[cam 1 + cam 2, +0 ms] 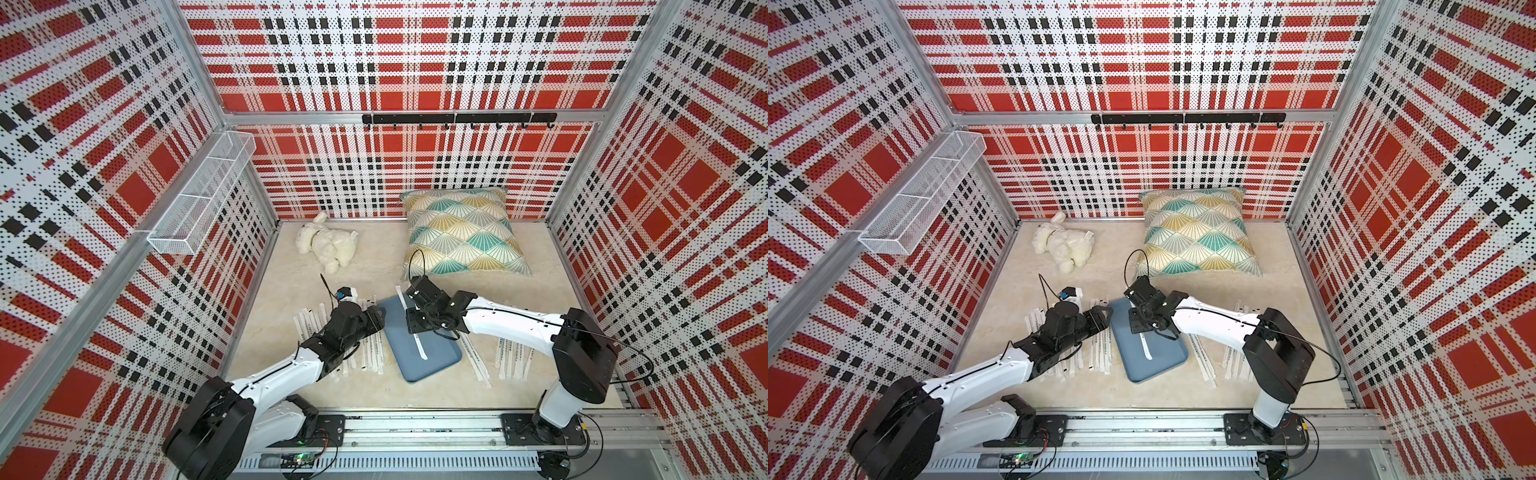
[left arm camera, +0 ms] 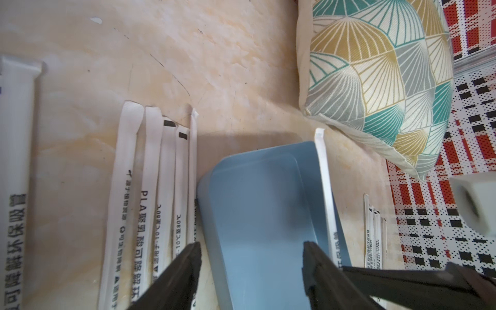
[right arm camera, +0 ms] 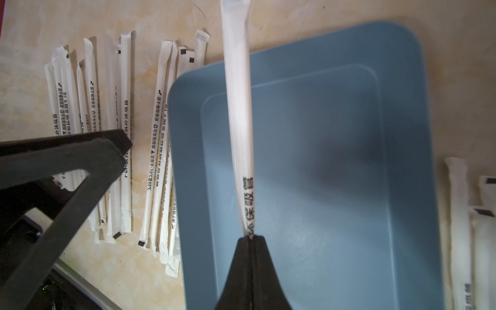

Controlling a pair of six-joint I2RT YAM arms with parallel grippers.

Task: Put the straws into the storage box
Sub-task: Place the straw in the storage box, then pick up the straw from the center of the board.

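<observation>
A cream, marbled tabletop [image 1: 374,274] is seen in both top views. A slate-blue storage box [image 1: 401,353] is laid on it near the middle, with wrapped straws [image 1: 306,328] spread in rows on either side. A plush dog [image 1: 330,245] and a pillow [image 1: 461,230] are placed toward the back wall.

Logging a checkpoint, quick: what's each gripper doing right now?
Left gripper: open, holding nothing.
Right gripper: closed on one wrapped straw.
</observation>
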